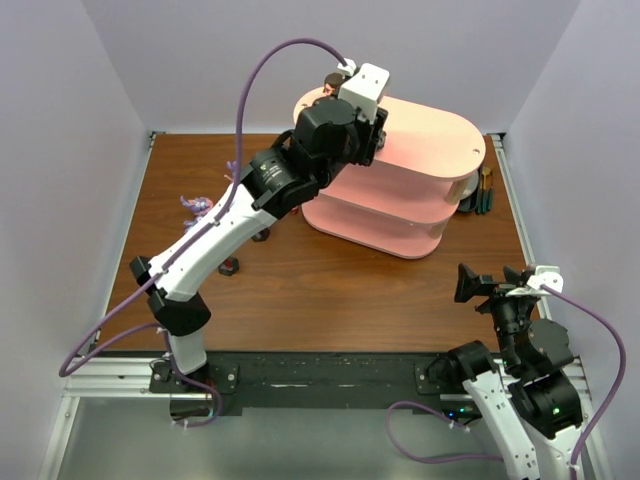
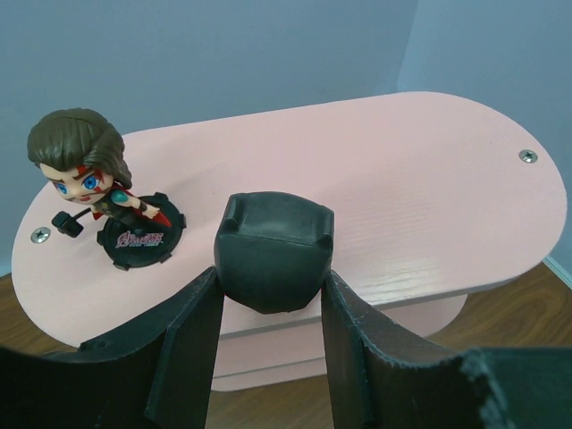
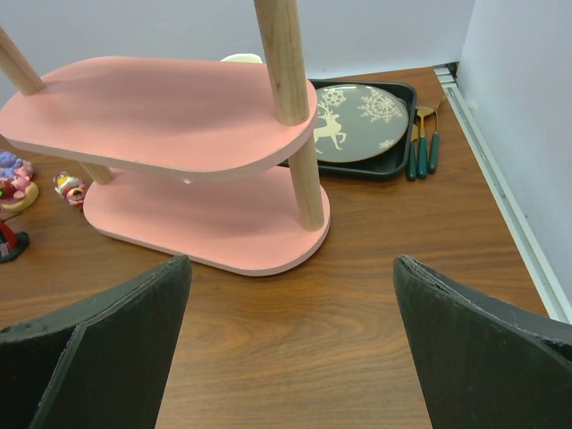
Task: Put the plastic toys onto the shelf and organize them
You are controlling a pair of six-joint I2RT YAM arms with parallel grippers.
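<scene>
My left end effector [image 2: 273, 288] is clamped on a dark blocky toy [image 2: 273, 250], probably a figurine's head, just above the shelf [image 2: 411, 188] top board. The brown-haired figurine [image 2: 94, 188] stands nearby on that board. My right end effector [image 3: 292, 268] gapes wide and empty over the table [image 3: 357, 295].

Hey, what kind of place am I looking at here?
Most likely a robot lab test cell: two arms bolted to a rail at the edge of a wooden table, plain pale walls boxing it in, and staged props, a pink shelf and small toys.
</scene>
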